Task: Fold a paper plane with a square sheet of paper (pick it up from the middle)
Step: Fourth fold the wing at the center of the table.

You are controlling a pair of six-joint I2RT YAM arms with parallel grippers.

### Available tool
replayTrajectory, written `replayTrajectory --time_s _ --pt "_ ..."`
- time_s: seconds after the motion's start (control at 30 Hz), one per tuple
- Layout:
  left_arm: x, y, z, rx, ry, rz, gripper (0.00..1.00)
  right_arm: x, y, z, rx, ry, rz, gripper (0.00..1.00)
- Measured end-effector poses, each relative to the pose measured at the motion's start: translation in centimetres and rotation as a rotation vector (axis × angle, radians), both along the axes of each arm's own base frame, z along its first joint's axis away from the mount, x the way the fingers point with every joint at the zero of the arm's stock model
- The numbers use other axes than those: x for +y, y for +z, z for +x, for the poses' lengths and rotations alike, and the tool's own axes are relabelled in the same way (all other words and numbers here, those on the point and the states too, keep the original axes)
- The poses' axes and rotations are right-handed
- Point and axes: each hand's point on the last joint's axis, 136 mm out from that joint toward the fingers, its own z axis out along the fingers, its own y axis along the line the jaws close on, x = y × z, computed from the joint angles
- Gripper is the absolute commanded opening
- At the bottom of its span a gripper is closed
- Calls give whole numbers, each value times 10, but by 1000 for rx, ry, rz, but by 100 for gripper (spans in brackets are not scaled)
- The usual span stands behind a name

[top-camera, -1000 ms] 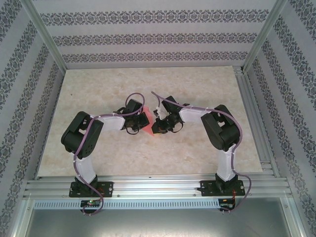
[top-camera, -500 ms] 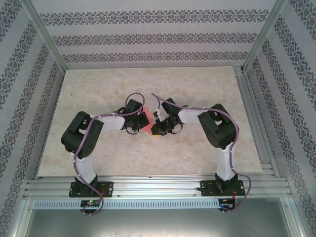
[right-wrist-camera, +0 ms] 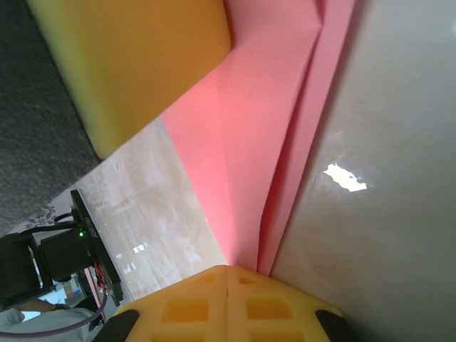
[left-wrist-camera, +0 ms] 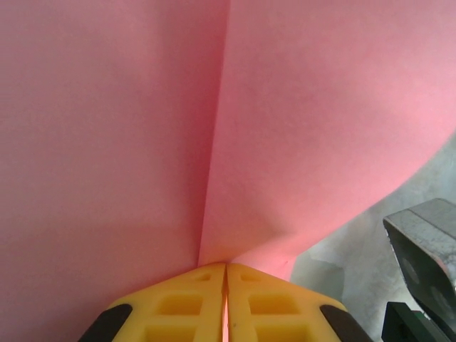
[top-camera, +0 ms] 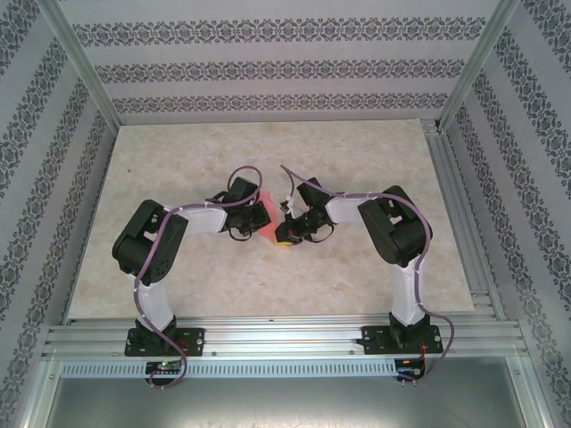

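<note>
At the centre of the top view the folded paper (top-camera: 265, 225) is reached from both sides, the left gripper (left-wrist-camera: 226, 267) being slightly open and the right gripper (right-wrist-camera: 226, 269) closed tight on an edge, presumably so that a crease can be pulled taut.

Black-jointed arms (top-camera: 147, 250) with white links, purple cables (top-camera: 143, 312), yellow jaws with square recesses, black bases (top-camera: 165, 340)
</note>
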Motion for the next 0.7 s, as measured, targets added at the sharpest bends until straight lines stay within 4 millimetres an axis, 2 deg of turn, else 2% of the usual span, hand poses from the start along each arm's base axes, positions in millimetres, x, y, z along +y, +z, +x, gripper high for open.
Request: replayTrajectory --time_s 0.17,0.5,0.7 --pt "3 1 9 7 12 -12 14 -1 0 0 6 -1 6 2" --pt "5 3 41 -4 23 -2 15 -1 0 1 18 -1 4 2" --pt "4 2 43 -2 9 5 15 -1 2 1 4 -7 3 4"
